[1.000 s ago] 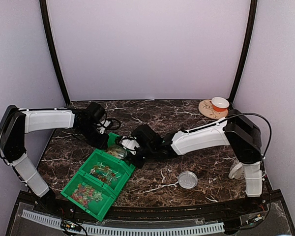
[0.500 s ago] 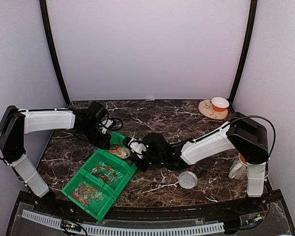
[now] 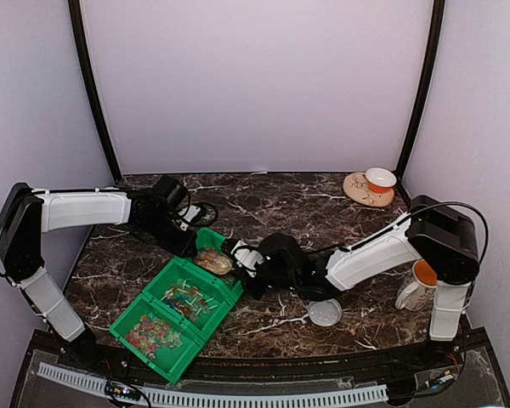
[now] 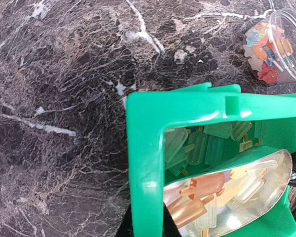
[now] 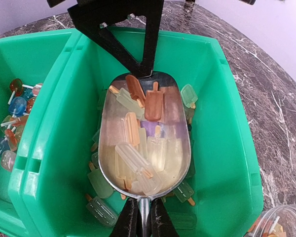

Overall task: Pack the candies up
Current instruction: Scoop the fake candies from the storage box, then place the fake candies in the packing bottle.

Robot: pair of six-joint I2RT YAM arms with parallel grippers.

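Candies (image 5: 138,133) shaped like little ice lollies, orange, pale yellow, green and clear, lie heaped in the bowl of a metal scoop (image 5: 145,143). The scoop sits inside a green bin (image 5: 227,148), bowl up and roughly level, with more of the same candies loose on the bin floor under and around it. Whether the scoop rests on them or hangs just above cannot be told.

The right hand (image 5: 144,219) is closed tight on the scoop's thin handle at the near end of the bin, one finger on each side of it. The left hand (image 4: 147,224) pinches the bin's wall close to a corner, one dark finger inside and one outside the green plastic. From the right wrist camera it shows as a black frame clamped over the far wall, just above the scoop's tip.

A next bin (image 5: 34,54) stands wall to wall with the first and holds round lollipops (image 5: 15,106) on sticks in red, orange and blue. A clear jar (image 4: 281,44), partly filled with mixed candies, is on the table (image 4: 64,74) just beside the bin, outside it and close to the right hand.

Seen from above, the two arms meet over the bin at the left-centre of the table. A round lid (image 3: 325,312) lies flat near the front edge, well apart from the bins, and a mug (image 3: 415,287) stands at the right beside the right arm's base.
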